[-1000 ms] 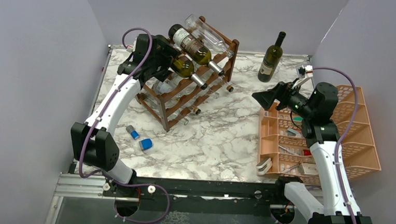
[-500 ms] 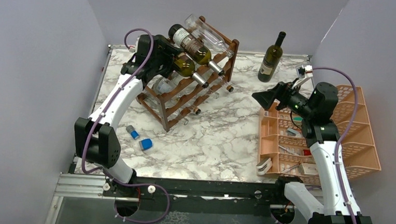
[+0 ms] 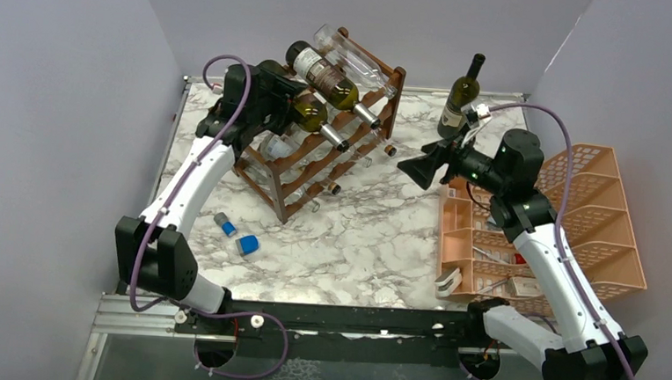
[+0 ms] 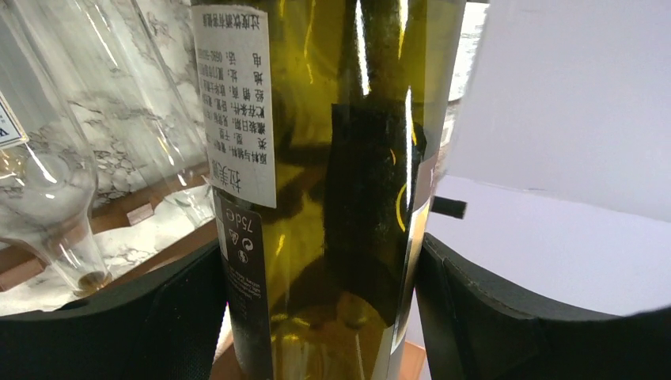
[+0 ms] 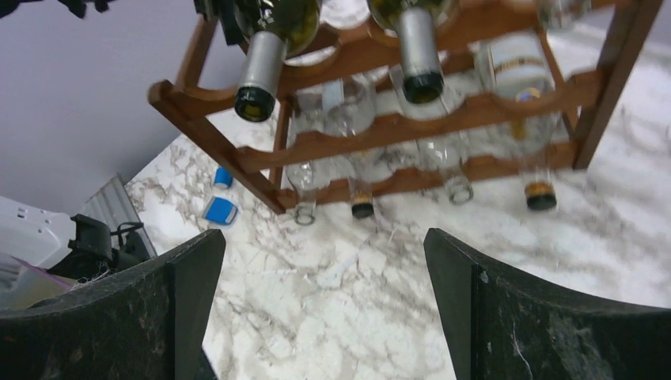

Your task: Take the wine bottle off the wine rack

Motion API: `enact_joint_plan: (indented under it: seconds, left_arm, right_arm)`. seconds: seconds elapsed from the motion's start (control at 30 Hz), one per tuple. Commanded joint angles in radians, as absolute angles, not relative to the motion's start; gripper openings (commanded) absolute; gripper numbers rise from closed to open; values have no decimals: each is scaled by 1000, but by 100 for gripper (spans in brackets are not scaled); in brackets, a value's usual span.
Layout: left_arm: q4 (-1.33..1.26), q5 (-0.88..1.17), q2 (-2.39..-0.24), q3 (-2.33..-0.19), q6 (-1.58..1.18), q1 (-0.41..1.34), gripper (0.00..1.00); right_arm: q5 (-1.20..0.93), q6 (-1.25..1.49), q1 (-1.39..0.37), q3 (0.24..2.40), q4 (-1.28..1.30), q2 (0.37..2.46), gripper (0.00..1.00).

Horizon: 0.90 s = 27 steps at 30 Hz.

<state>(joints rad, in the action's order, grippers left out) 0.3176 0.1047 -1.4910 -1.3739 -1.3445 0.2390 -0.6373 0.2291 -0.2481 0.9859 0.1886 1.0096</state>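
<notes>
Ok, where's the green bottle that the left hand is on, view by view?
Top: green bottle at the near end of the rack's upper tier, left hand at its base.
Left wrist: green bottle fills the centre, between the fingers.
Right wrist: green bottle upper left, silver neck toward the camera.
Shared landmark: the rack's wavy rails.

Marble table (image 3: pixel 374 236). Small blue block (image 3: pixel 246 244) at left front, smaller blue-grey piece (image 3: pixel 224 225) just beside it. Orange tray organiser (image 3: pixel 612 253) at right edge. 1 dark upright bottle (image 3: pixel 455 109) near back wall

Marble table (image 3: pixel 382 237) w/ wine rack (image 3: pixel 302 183), upright bottle (image 3: pixel 458 105), tray (image 3: pixel 611 251)
</notes>
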Motion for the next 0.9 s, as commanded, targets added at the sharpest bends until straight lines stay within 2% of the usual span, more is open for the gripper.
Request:
enact_joint_plan:
  seconds: [0.0,0.1,0.23,0.33,0.47,0.6,0.73,0.87]
  left_arm:
    - [236,132,-1347,-1376,-1420,226,55]
    - [229,149,-1324,-1378,-1415,219,52]
    - [203,203,-1300,-1332,-1423,206,47]
    - [167,261,-1261,-1285,-1446,198,45]
    - [184,317,-1188,-1279,-1432,191,45]
    - [187,395,-1127,-1275,-1428,187,45]
    - [188,483,-1100,-1267,-1444,187,45]
    - [188,483,-1060,-1243,-1458,188,46]
  right_arm:
    - [-686,156,-298,1024,-37,1029,100]
    - [-707,95,-324,1012,-170,1083,100]
    - [-757,22,-366,1080,-209,1185,100]
    - [-780,-288,-512,1056,-234,1199,100]
    - [-920,-629,-536,950,-338,1183,100]
    - [-944,-722,-538,995,-323,1210,100]
    - [-1014,-761,-577,926,-586,1222,100]
    - [-1080,-644,-635,961,-852,1303,100]
